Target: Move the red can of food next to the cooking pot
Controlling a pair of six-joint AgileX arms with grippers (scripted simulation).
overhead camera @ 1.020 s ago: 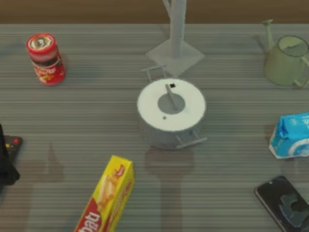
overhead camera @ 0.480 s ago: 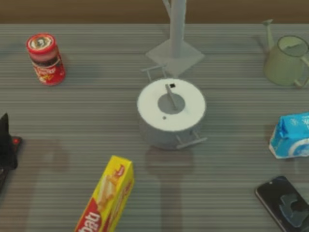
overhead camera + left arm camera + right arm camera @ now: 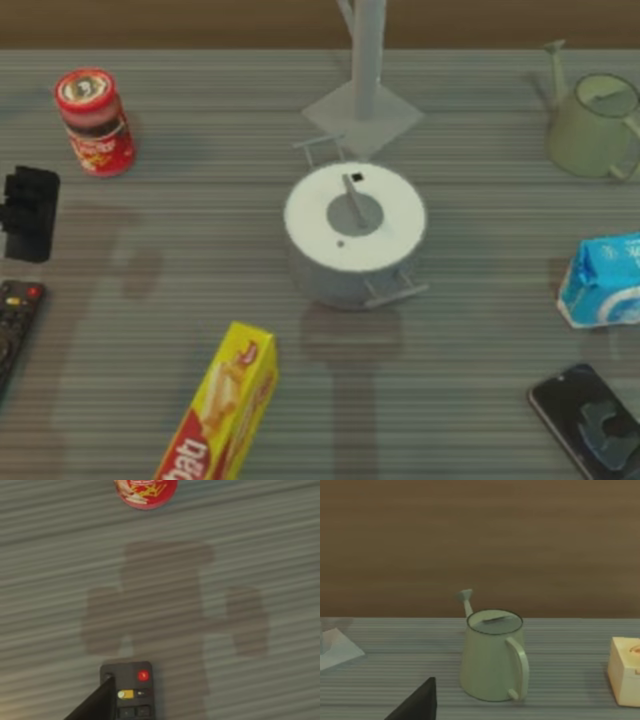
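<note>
The red can of food [image 3: 93, 121] stands upright at the far left of the table; its lower edge shows in the left wrist view [image 3: 146, 492]. The cooking pot [image 3: 355, 235], grey with a white lid, sits in the middle of the table. My left gripper [image 3: 30, 213] hovers at the left edge, nearer than the can and apart from it, open and empty. One of its fingers [image 3: 97, 702] shows over a black remote. My right gripper is outside the top view; one of its fingers [image 3: 422, 702] shows, set wide, holding nothing.
A black remote [image 3: 12, 325] lies at the left edge. A yellow-and-red box [image 3: 220, 410] lies at the front. A grey stand [image 3: 363, 105] rises behind the pot. At the right are a pale green watering can [image 3: 592, 125], a blue carton [image 3: 603, 280] and a phone [image 3: 588, 420].
My left gripper has moved away from the front left edge toward the can, uncovering the remote. The can and pot have not moved.
</note>
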